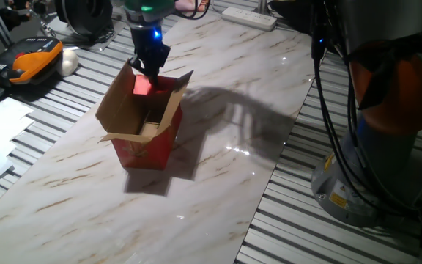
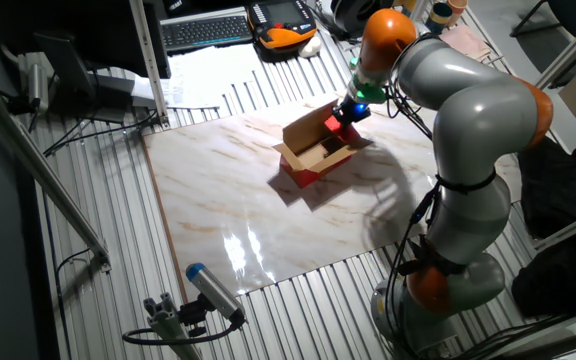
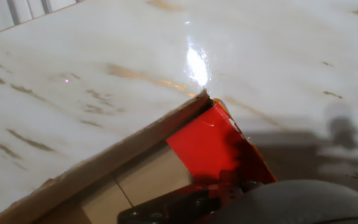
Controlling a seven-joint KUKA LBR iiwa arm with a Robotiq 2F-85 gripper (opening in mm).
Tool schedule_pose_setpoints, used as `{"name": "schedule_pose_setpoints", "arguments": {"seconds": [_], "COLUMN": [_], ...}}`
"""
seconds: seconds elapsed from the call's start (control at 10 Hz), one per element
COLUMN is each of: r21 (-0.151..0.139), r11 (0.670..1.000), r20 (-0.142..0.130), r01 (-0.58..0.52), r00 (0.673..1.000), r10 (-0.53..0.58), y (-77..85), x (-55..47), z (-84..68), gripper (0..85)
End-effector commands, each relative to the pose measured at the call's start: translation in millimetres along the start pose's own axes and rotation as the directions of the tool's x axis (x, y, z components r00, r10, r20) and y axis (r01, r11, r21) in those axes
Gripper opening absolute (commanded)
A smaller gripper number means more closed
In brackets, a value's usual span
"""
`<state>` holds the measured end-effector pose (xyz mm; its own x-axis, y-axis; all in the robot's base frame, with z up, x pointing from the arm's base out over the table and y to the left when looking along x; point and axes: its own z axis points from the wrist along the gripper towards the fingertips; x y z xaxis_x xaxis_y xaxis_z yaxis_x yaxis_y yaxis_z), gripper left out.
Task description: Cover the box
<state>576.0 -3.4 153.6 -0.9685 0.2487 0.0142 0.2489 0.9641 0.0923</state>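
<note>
Box (image 1: 146,139) sits mid-bench (image 1: 218,183), flaps open. Your hand (image 1: 149,70) hovers at its far flap; fingers too dark to show you apart or together. Hand view crops them.

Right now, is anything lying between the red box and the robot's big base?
No. In one fixed view, only bare marble tabletop with shadow separates the box from the base.

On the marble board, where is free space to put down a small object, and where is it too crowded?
The marble board is bare in front of the box toward its near edge, and also between the box and the robot base. It is crowded at the box's far flap, where the gripper hangs.
</note>
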Motion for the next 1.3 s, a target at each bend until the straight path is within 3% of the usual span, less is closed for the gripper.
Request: {"name": "schedule_pose_setpoints", "arguments": {"seconds": [0.0,0.3,0.5,0.6,0.7,0.9,1.1,1.2], "r21": [0.008,-0.003,-0.005,-0.007,-0.049,-0.051,-0.029,-0.021], "r11": [1.000,1.000,1.000,1.000,0.997,0.992,0.982,0.978], "r20": [0.005,0.004,-0.021,-0.035,-0.043,-0.039,-0.028,-0.028], "r01": [0.007,0.016,-0.019,-0.029,-0.064,-0.114,-0.185,-0.209], "r00": [1.000,1.000,1.000,0.999,0.997,0.993,0.983,0.978], "r10": [-0.007,-0.016,0.019,0.029,0.062,0.112,0.184,0.208], "y": [-0.8,-1.9,10.6,19.0,27.7,45.9,76.5,90.1], "x": [-0.8,-2.6,7.6,16.2,32.2,63.3,92.7,102.2], "z": [3.4,4.6,-19.8,-33.7,-48.7,-63.3,-68.3,-69.1], "gripper": [0.0,0.0,0.0,0.0,0.0,0.0,0.0,0.0]}}
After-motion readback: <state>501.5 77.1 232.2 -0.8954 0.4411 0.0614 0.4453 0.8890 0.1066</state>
